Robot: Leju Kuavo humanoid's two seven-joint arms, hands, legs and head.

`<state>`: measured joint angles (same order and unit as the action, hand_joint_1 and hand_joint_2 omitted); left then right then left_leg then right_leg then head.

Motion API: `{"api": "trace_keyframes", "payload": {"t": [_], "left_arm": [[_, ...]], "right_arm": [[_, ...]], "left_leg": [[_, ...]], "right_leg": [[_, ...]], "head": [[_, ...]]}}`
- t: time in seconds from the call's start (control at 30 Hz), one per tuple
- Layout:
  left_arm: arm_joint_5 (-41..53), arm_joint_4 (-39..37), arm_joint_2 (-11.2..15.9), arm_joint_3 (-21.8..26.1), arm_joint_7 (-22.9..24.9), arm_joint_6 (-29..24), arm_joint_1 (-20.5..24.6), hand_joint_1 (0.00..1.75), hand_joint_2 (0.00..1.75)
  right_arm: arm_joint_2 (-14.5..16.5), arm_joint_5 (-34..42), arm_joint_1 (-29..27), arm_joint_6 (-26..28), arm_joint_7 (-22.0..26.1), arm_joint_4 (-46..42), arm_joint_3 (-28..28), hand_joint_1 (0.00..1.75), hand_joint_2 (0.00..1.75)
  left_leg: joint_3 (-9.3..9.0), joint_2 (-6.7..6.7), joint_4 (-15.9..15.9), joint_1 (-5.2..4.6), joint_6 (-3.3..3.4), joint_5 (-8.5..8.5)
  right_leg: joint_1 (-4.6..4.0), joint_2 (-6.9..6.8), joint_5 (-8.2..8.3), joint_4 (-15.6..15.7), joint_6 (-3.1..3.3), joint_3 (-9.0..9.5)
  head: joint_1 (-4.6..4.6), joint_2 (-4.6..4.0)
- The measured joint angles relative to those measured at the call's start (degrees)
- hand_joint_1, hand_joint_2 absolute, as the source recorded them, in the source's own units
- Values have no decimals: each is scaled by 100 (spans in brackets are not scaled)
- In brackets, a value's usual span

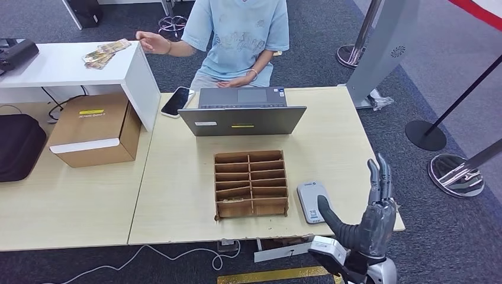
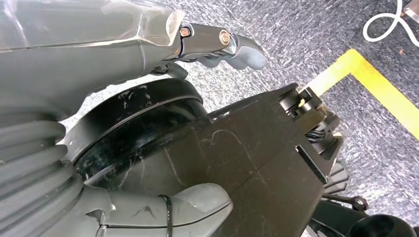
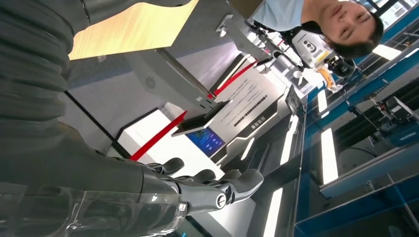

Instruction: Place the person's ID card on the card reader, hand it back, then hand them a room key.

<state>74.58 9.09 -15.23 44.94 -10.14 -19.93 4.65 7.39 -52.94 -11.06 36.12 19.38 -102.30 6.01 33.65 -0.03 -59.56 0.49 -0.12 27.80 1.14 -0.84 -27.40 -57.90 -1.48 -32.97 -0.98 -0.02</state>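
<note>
Head view is showing the right hand (image 1: 372,220) hovering open and empty beside the card reader (image 1: 312,201) on the desk (image 1: 177,195). No ID card is showing; the seated person (image 1: 237,35) is reaching toward the side shelf (image 1: 71,65), so the fingers (image 1: 379,177) should stay spread, palm ready to receive it.

cardboard box (image 1: 95,133), label print illegible

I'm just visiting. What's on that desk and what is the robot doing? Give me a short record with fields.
right hand: raised at the desk's near right edge, fingers apart, holding nothing
left hand: hanging above the floor, holding nothing
card reader: grey, beside the right hand
cardboard organizer: mid-desk, left of the reader
laptop: open toward the person
person: seated behind the desk
</note>
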Motion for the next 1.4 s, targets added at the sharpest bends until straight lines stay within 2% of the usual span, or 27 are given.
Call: {"api": "trace_keyframes", "payload": {"t": [0.27,0.4,1.4], "left_arm": [[-22,0,-18,-27,131,0,44,0,175],[-23,0,-18,-33,161,0,45,0,0],[43,0,-14,-40,109,7,-30,0,0]], "right_arm": [[89,-405,-59,-253,-378,-5,4,0,175],[93,-387,-55,-254,-396,51,8,0,175],[107,-492,1,-539,-536,127,13,0,175]], "left_leg": [[-1,3,0,0,0,0],[0,3,0,0,0,0],[1,2,0,0,0,0]], "right_leg": [[0,2,0,0,0,1],[0,2,0,0,0,2],[0,2,0,0,0,-2]], "head": [[-1,0],[-1,0],[-1,0]]}}
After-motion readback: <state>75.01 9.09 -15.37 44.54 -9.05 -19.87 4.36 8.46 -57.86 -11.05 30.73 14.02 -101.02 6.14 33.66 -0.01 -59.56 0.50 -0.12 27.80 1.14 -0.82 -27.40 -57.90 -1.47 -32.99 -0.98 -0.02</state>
